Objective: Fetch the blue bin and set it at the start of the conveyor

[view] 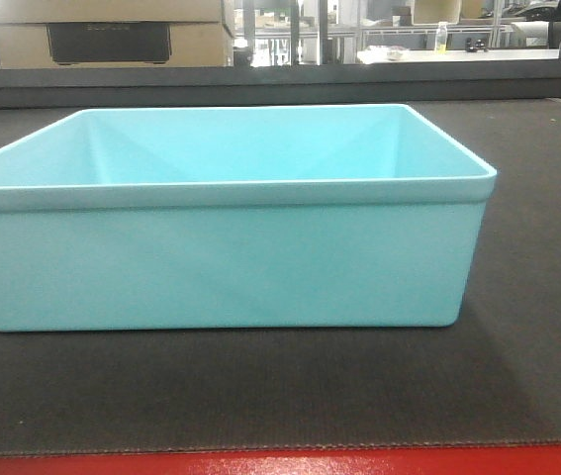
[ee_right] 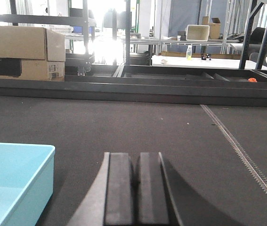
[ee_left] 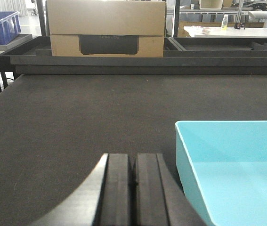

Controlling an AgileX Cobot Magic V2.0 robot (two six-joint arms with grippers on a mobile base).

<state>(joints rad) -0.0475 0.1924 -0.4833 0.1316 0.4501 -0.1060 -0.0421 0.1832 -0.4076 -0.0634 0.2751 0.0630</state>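
The light cyan blue bin (view: 226, 252) stands upright and empty on the dark grey ribbed conveyor belt (view: 517, 327), close to the red strip (view: 280, 463) along the near edge. In the left wrist view the bin (ee_left: 237, 174) is at the lower right, just right of my left gripper (ee_left: 134, 157), which is shut with nothing between its pads. In the right wrist view the bin (ee_right: 13, 181) is at the lower left, apart from my right gripper (ee_right: 135, 156), which is also shut and empty. Neither gripper touches the bin.
A cardboard box (ee_left: 106, 28) stands beyond the belt's far edge on dark frame rails (ee_left: 147, 60). A dark blue bin (ee_left: 1, 27) sits far left. A stitched belt seam (ee_right: 239, 150) runs diagonally on the right. Tables with a bottle (ee_right: 189, 52) stand behind.
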